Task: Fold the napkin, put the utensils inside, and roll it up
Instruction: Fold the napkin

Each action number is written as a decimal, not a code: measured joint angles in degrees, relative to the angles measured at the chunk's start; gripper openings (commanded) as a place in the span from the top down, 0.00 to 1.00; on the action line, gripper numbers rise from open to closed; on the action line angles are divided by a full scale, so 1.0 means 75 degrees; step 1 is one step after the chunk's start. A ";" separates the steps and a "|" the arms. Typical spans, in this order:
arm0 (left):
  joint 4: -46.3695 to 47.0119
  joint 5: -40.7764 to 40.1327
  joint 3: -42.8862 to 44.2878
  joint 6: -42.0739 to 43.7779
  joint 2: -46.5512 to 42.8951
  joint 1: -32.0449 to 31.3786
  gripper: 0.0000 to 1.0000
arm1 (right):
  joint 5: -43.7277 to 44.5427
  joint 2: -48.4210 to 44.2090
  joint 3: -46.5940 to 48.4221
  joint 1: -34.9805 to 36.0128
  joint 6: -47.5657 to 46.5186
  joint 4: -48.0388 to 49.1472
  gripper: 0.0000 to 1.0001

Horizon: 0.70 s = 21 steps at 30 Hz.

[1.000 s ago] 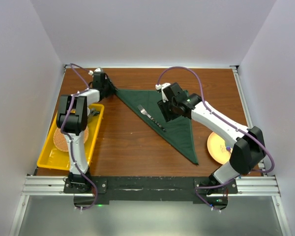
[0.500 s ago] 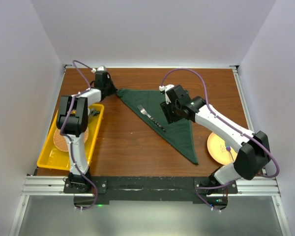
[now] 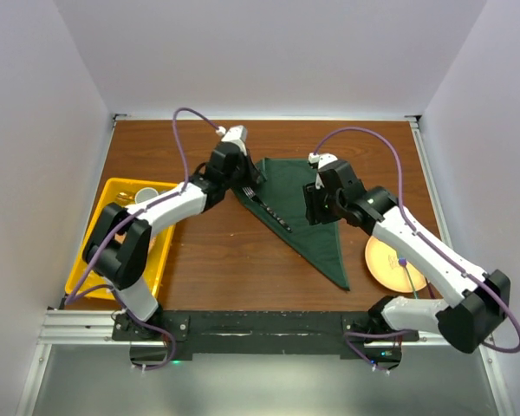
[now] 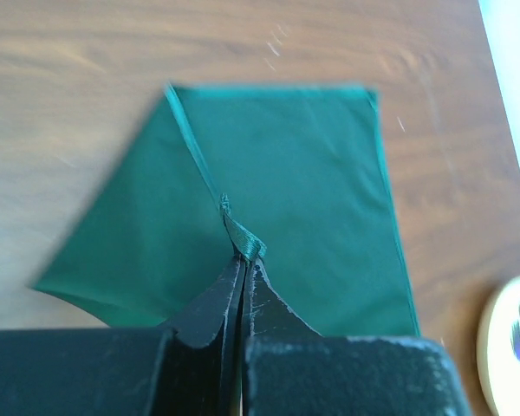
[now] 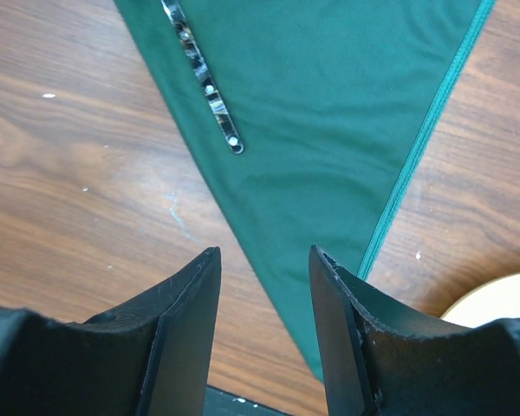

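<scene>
Fork [image 3: 267, 206]: on the napkin near its 9 o'clock edge, lying 10-to-4 o'clock; dark handle w/ pale dots.
Napkin [image 3: 308, 217]: green, mid-desk [image 3: 225, 260] toward 12; triangle w/ long point at 5 o'clock; its 9 o'clock tip is raised and drawn inward.
Left jaws: pressed together, pinching the napkin's hemmed tip, just at 10 o'clock of the fork.
Right jaws: spread, nothing between them; they hover over the napkin at 3 o'clock of the fork.
Tray [image 3: 117, 185]: yellow, at the desk's 9 o'clock side; small white round item [image 3: 145, 197] at its 12 o'clock end; the rest is hidden by the L arm.
Plate [image 3: 386, 260]: pale orange, on the desk at 4 o'clock of the napkin, near its point.
Vs 1 s ago: left jaws were apart at the napkin's far 9 o'clock tip; the L arm has swung toward 3 o'clock, taking the tip along. Napkin now shorter on that side. R arm has shifted slightly toward 3. Fork hasn't moved.
</scene>
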 measured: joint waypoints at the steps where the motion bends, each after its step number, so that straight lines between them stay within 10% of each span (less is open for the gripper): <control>1: -0.0006 -0.0050 -0.0087 -0.0009 -0.0047 -0.0213 0.99 | -0.0009 -0.0149 -0.0023 0.0000 0.0041 -0.0029 0.50; 21: -0.0233 -0.0370 -0.0323 -0.0495 0.0571 -0.1807 0.98 | -0.0003 -0.1489 -0.0580 0.0000 0.0233 -0.0478 0.47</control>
